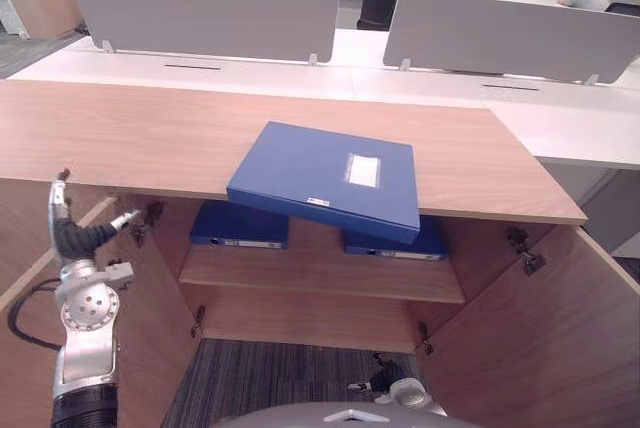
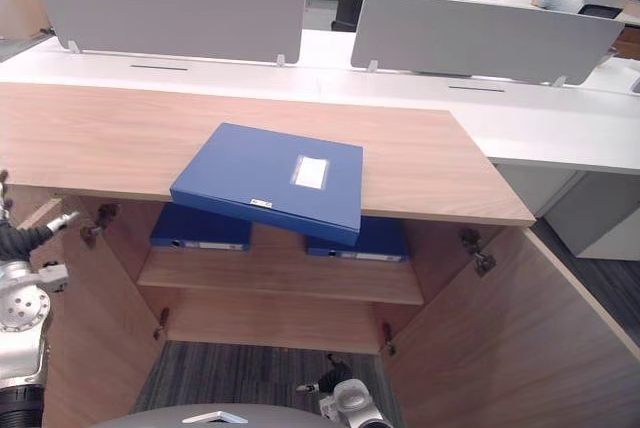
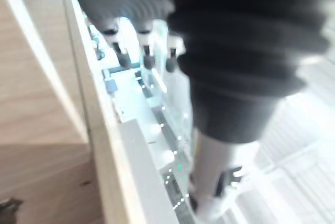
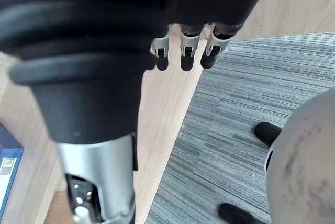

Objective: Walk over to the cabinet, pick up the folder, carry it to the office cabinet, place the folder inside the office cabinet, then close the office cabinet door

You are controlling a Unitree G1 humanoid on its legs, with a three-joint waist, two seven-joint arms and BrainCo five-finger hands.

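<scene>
My left hand (image 1: 78, 238) is raised at the lower left of the head view, beside the open left-hand door (image 1: 25, 223) of the light wooden cabinet (image 1: 130, 138). Its fingers are loosely spread, the thumb pointing toward the cabinet, and they have hold of nothing. I judge it is up there ready to reach, not yet at work.

In the middle lies the thing I am after: the flat blue box-shaped folder (image 1: 310, 173) with a pale label, lying askew on the cabinet's top. One corner juts out past the front edge, which gives my fingers an underside to get beneath. Below it, on the wooden shelf (image 1: 320, 273) inside, two more blue folders (image 1: 238, 228) lie flat with their spines facing out.

Further right, low in the frame, my right hand (image 2: 345, 398) hangs over the grey striped carpet (image 1: 270, 378). Its fingers are slack and empty, clear of the shelf. At the far right the other wooden door (image 1: 540, 348) stands wide open, so nothing blocks the way in.
</scene>
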